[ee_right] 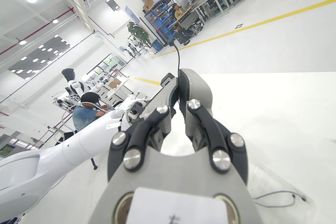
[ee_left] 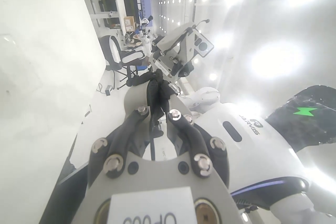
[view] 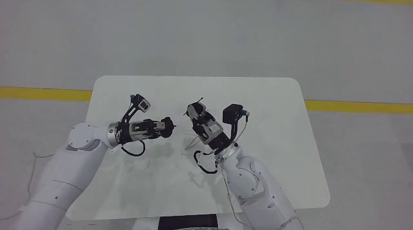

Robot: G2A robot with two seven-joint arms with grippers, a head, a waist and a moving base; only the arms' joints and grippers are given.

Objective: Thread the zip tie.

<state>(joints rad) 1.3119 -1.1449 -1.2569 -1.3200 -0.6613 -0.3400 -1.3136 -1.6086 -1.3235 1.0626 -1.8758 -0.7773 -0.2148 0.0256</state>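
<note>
My right gripper [ee_right: 179, 83] is shut on a thin black zip tie [ee_right: 178, 57]. The tie's short end rises past the fingertips to a small square head [ee_right: 170, 42]. In the top view this gripper [view: 193, 110] is held above the middle of the white table [view: 271, 101], with the tie's tip [view: 201, 99] sticking out. My left gripper [ee_left: 157, 89] is shut on a black strip of zip tie [ee_left: 152, 135] that runs back between its fingers towards the palm. From above, the left gripper [view: 170, 126] points at the right one, a short gap away. The other gripper [ee_left: 170, 59] shows just beyond the left fingertips.
Bare table surface lies on all sides of both grippers, except for some clear plastic beside the right one. A thin grey cable [ee_right: 278, 196] rests on the table near the right arm. Yellow floor lines [view: 361, 106] run behind the table's far edge.
</note>
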